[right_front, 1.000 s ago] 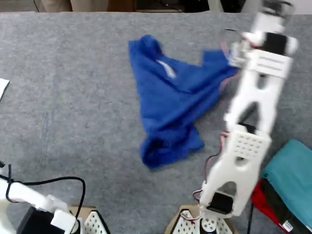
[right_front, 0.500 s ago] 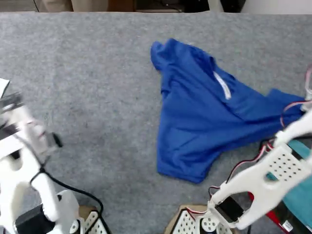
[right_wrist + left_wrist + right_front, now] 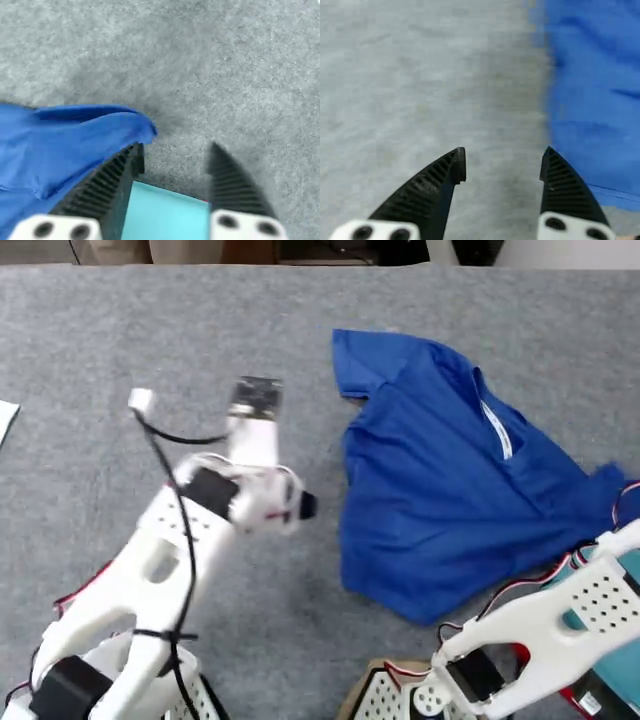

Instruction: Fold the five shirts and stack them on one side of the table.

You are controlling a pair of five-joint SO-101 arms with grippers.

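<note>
The blue shirt [image 3: 450, 500] lies opened out on the grey worktop [image 3: 120, 360], right of centre in the high view, its white neck label showing and one corner running toward the right edge. The right wrist view makes that corner plainer. It lies rumpled just beside one of the right gripper [image 3: 176, 150] fingers [image 3: 107, 185], which stand wide apart and hold nothing, with a teal shirt [image 3: 165, 215] beneath them. In the left wrist view the left gripper [image 3: 502, 160] hangs over bare worktop, fingers spread wide and empty, the shirt's edge near one. From above, the left arm [image 3: 190, 540] stretches alongside the shirt.
</note>
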